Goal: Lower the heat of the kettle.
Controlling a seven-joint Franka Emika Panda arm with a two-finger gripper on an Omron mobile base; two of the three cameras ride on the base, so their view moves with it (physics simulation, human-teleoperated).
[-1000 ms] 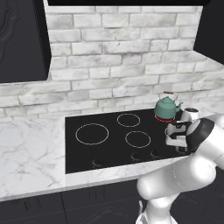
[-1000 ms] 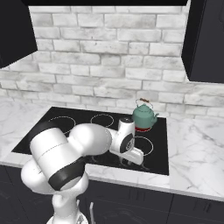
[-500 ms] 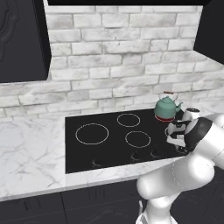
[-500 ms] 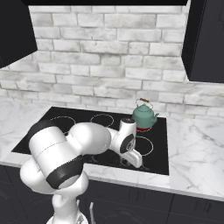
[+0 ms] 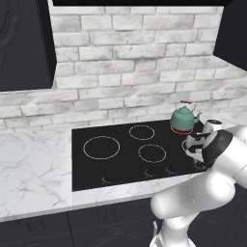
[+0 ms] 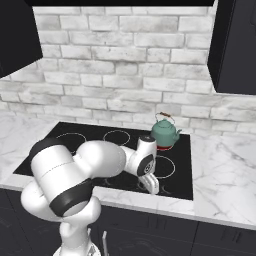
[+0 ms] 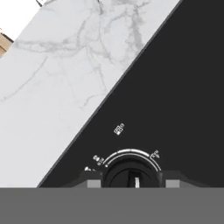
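The teal-green kettle (image 5: 184, 118) (image 6: 164, 132) stands on the back right burner of the black cooktop (image 5: 120, 161), and a red glow shows under it. My gripper (image 6: 153, 187) points down at the cooktop's front right edge, well in front of the kettle. In the hand view a round black knob (image 7: 131, 171) with a white arc and small marks around it sits right between my fingertips (image 7: 93, 183). The gripper (image 7: 131, 183) is open, and the two tips flank the knob closely. I cannot tell whether they touch it.
Four other burner rings (image 5: 102, 147) (image 5: 142, 131) (image 5: 152, 153) are bare. More knobs (image 5: 107, 178) line the cooktop's front strip. White marble counter (image 5: 34, 169) (image 6: 225, 175) lies on both sides, a brick wall behind, and dark cabinets (image 5: 24, 43) above.
My hand has come down a little toward the front right knob. The kettle has not moved.
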